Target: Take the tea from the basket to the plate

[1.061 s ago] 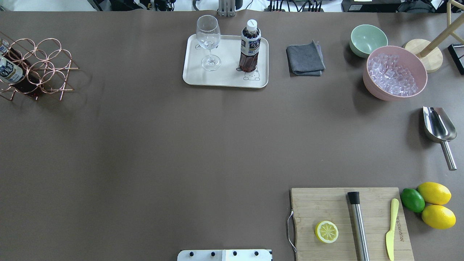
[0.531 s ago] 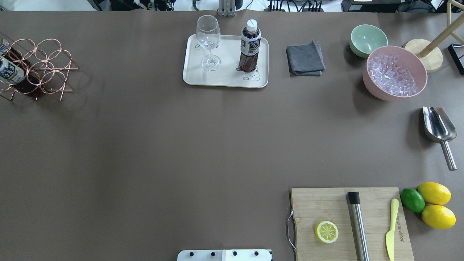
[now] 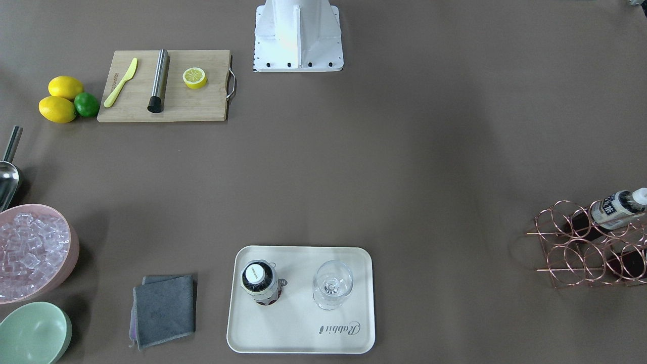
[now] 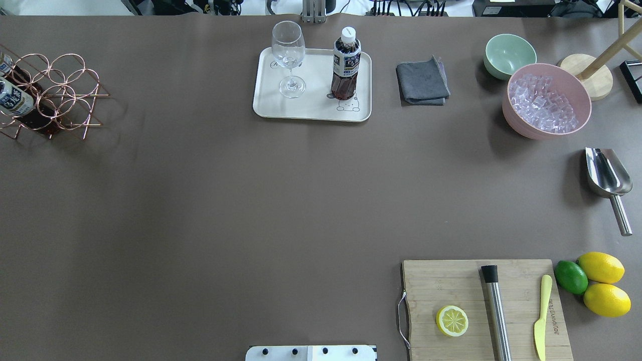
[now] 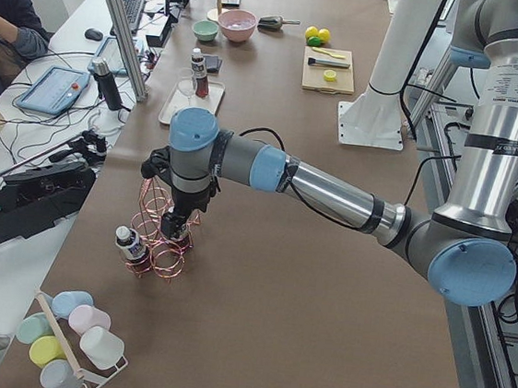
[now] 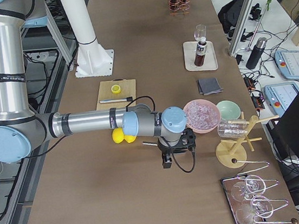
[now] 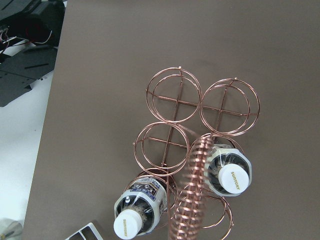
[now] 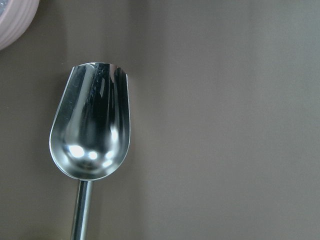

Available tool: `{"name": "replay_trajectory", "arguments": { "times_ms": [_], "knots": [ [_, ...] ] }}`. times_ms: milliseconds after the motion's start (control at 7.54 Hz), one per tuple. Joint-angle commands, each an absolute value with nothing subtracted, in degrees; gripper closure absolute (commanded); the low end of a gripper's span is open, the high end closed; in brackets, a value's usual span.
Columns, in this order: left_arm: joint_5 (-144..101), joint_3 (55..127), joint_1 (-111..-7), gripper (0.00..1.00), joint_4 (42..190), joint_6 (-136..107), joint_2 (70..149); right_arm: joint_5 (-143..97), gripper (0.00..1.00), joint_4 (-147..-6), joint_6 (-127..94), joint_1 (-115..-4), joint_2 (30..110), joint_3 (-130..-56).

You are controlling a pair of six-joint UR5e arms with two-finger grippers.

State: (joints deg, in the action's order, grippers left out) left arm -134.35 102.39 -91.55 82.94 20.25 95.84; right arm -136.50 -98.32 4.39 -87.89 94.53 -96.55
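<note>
The tea (image 4: 15, 100) lying in the basket (image 4: 61, 93) has shifted slightly since before.

Overhead: we've got the basket (image 4: 50, 95) at the frame's left edge on the table (image 4: 251, 200), two bottles (image 4: 15, 102) lying in its slots. Plate (image 4: 311, 108) at top centre; tea (image 4: 345, 65) stands on its right half, wine glass (image 4: 288, 50) on its left. Cutting board (image 4: 441, 281) lower right.

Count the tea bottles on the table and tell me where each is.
3. One bottle stands upright on the tray beside the wine glass; two bottles sit in the wire rack. Its other slots look empty.
</note>
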Motion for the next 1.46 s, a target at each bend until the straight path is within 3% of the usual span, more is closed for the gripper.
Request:
{"name": "replay_trajectory", "arguments": {
  "times_ms": [0,663,1327],
  "knots": [
    [-134.47,103.1,-89.66,0.02,82.62,-11.94,91.16,-136.49,0.0,-98.35,4.39,-87.89,94.66,-96.59],
    [-134.38,100.99,-86.75,0.02,87.78,-10.56,82.55,-136.41,0.0,-98.35,4.39,-87.89,94.66,-96.5],
    [-134.38,100.9,-90.35,0.02,91.85,-3.08,77.52,-136.41,0.0,-98.35,4.39,-87.89,94.66,-96.5]
  ]
}}
